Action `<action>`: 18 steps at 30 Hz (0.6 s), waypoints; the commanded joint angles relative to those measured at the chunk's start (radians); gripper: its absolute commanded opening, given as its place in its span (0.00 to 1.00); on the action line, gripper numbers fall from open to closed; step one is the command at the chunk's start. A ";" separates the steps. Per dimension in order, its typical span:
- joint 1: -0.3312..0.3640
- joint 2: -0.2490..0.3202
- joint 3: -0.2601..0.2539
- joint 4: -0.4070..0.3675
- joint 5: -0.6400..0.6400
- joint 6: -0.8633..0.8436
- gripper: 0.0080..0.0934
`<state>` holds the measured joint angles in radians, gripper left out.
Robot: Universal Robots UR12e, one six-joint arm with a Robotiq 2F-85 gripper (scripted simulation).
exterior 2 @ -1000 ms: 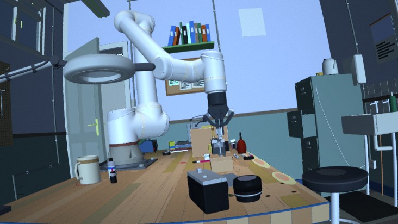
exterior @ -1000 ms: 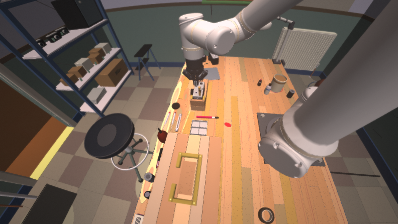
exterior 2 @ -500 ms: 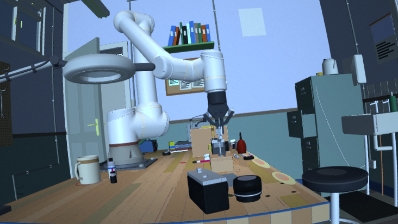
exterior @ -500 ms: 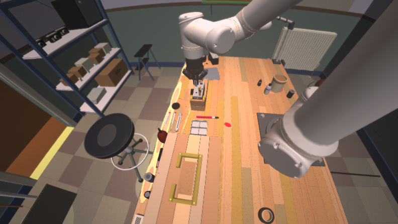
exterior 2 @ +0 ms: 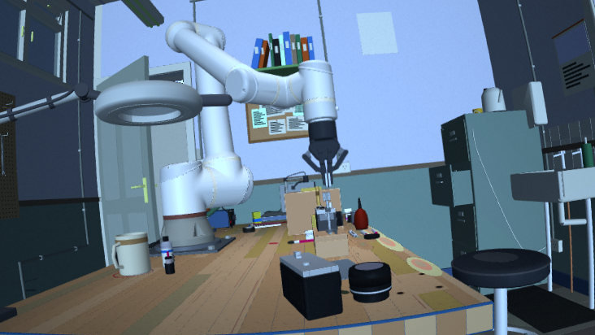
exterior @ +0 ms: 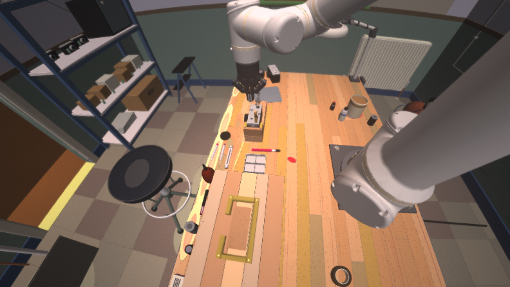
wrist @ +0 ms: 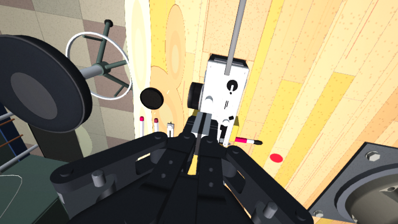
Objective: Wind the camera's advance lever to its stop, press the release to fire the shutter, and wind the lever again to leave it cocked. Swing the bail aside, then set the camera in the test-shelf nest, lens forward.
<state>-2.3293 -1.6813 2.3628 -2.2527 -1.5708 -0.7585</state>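
Observation:
The silver camera (exterior: pixel 255 116) (exterior 2: pixel 325 218) (wrist: pixel 224 96) sits on a brown block (exterior: pixel 253 133) (exterior 2: pixel 331 244) near the bench's left edge. Its black lens points toward that edge. Its top plate carries a dial and small knobs. My gripper (exterior: pixel 252 96) (exterior 2: pixel 327 183) (wrist: pixel 201 122) hangs just above the camera's top, closed and empty. The test-shelf nest (exterior: pixel 240 224) is a brass-framed recess on the raised boards, farther along the bench. A brass bail (exterior: pixel 254 228) runs along the nest's right side.
The arm's base (exterior: pixel 371 178) stands on the bench's right half. A stool (exterior: pixel 141 174) stands off the left edge. A red pen (exterior: pixel 266 150), a tile block (exterior: pixel 255 163), a lens cap (exterior: pixel 225 135) and small tools lie between camera and nest. A black box (exterior 2: pixel 311 284) and lens (exterior 2: pixel 369 281) sit at one end.

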 commanded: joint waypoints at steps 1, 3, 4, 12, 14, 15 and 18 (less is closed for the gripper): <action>0.000 -0.003 -0.003 0.005 0.000 0.000 0.00; 0.000 -0.010 -0.007 0.016 0.000 0.000 0.00; 0.000 -0.012 -0.009 0.021 0.000 0.000 0.00; 0.000 -0.020 -0.014 0.033 0.000 0.000 0.01; 0.000 -0.020 -0.014 0.033 0.000 0.000 0.05; 0.000 -0.020 -0.014 0.033 0.000 0.000 0.08; 0.000 -0.020 -0.015 0.033 0.000 0.000 0.15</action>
<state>-2.3293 -1.7007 2.3490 -2.2193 -1.5708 -0.7585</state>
